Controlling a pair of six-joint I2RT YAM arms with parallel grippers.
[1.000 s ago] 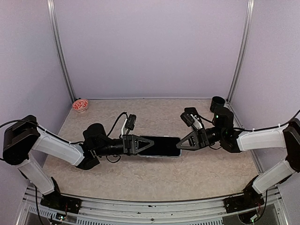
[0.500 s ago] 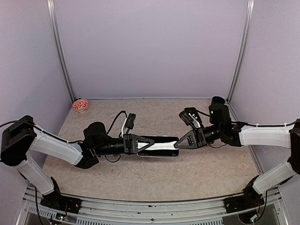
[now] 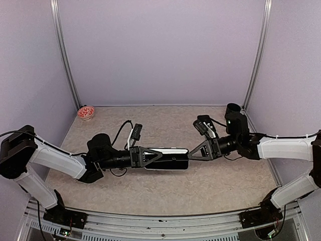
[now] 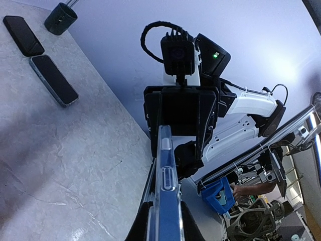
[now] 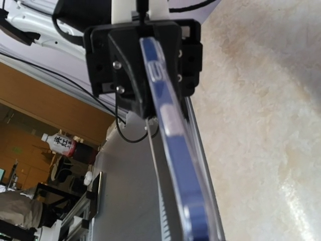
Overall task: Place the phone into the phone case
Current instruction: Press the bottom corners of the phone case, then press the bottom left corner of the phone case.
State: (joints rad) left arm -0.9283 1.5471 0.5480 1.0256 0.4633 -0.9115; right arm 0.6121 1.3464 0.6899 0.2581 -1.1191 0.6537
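A blue phone in a clear case (image 3: 168, 158) hangs above the table with its dark face towards the top camera, held at its left end. My left gripper (image 3: 150, 156) is shut on its left end; in the left wrist view the two fingers (image 4: 143, 226) pinch the cased phone (image 4: 167, 175), which runs up to the right gripper (image 4: 180, 108). My right gripper (image 3: 193, 152) is opening at the right end. In the right wrist view the cased phone (image 5: 168, 125) runs up to the left gripper (image 5: 143, 60); the right gripper's own fingers do not show there.
A small red bowl (image 3: 86, 112) sits at the back left and a dark cup (image 3: 232, 109) at the back right. The left wrist view shows the cup (image 4: 60, 17) and two more dark phones (image 4: 20, 35) (image 4: 52, 79) lying flat beside it.
The phone lay flat between the grippers a second ago. Its dark face still points towards the top camera, and it has shifted slightly left.
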